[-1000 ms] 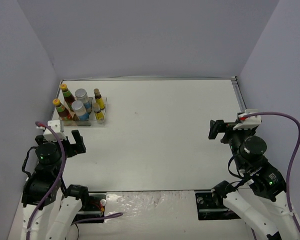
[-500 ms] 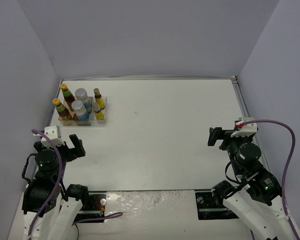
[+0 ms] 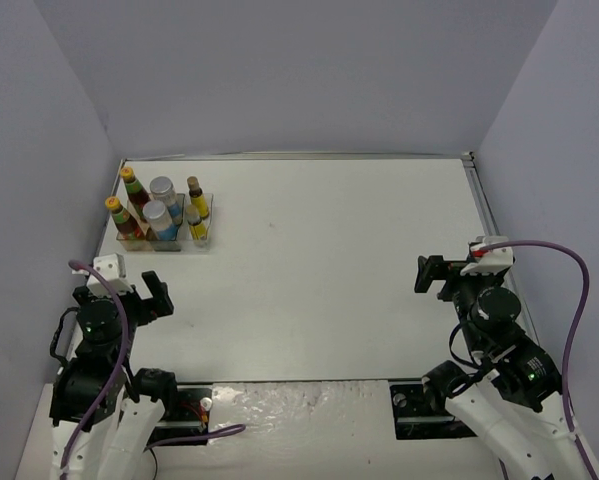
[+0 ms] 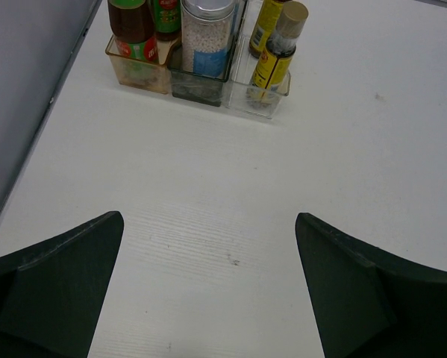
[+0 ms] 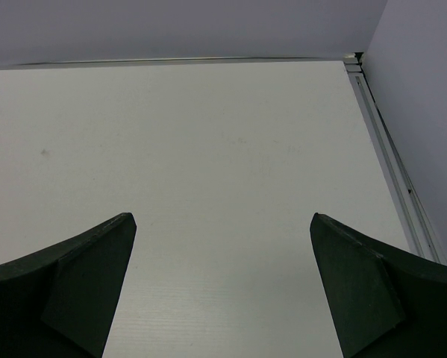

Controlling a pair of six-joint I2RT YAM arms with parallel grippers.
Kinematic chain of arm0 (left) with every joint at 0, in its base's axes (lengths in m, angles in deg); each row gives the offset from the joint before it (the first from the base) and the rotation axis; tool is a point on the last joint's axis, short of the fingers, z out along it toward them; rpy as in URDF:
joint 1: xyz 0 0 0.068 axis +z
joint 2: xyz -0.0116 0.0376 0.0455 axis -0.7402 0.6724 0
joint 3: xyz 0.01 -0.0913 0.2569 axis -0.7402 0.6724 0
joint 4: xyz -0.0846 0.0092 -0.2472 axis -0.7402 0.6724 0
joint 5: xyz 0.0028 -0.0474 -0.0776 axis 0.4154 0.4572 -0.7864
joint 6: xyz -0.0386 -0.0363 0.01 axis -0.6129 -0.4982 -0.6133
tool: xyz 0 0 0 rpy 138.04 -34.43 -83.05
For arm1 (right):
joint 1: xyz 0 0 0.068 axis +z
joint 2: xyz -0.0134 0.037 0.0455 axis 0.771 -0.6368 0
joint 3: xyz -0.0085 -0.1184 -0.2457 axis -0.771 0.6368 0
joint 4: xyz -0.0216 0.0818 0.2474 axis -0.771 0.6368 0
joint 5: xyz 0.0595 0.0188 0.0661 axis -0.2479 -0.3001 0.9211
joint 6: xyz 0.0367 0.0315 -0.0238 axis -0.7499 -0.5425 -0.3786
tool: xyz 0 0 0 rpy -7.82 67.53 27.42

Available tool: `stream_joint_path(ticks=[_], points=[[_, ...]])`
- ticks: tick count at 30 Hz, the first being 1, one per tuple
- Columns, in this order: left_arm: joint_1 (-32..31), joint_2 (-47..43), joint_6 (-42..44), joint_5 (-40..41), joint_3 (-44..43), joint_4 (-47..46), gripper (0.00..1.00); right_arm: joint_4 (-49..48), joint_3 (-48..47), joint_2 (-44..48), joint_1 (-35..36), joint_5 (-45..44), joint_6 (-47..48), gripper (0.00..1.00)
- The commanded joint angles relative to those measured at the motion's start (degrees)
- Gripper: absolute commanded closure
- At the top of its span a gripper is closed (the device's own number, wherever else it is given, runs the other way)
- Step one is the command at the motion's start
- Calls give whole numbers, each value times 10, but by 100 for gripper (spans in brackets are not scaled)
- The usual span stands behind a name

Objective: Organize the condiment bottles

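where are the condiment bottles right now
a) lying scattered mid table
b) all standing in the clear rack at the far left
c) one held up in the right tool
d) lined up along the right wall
b: the condiment bottles all stand upright inside the clear rack near the far left corner of the table.

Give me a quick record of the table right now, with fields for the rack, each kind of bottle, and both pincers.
rack: clear plastic, far left of the table
sauce bottles: two, dark, yellow caps, left side of the rack
jars: two, silver lids, blue bands, middle of the rack
small bottles: two, yellow labels, right side of the rack
placement: all bottles upright inside the rack
left pincer: open, empty, facing the rack, apart from it
right pincer: open, empty, over bare table on the right
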Motion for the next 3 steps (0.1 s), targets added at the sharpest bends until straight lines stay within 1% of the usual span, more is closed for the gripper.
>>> stream_joint_path(ticks=[1,3], points=[[0,-4,-11,2,-7,-31,3,-38,-2,-3,-3,-6,-2,0],[0,-8,-11,0,-5,-34,3,-38,-2,-2,-3,-4,-1,0]])
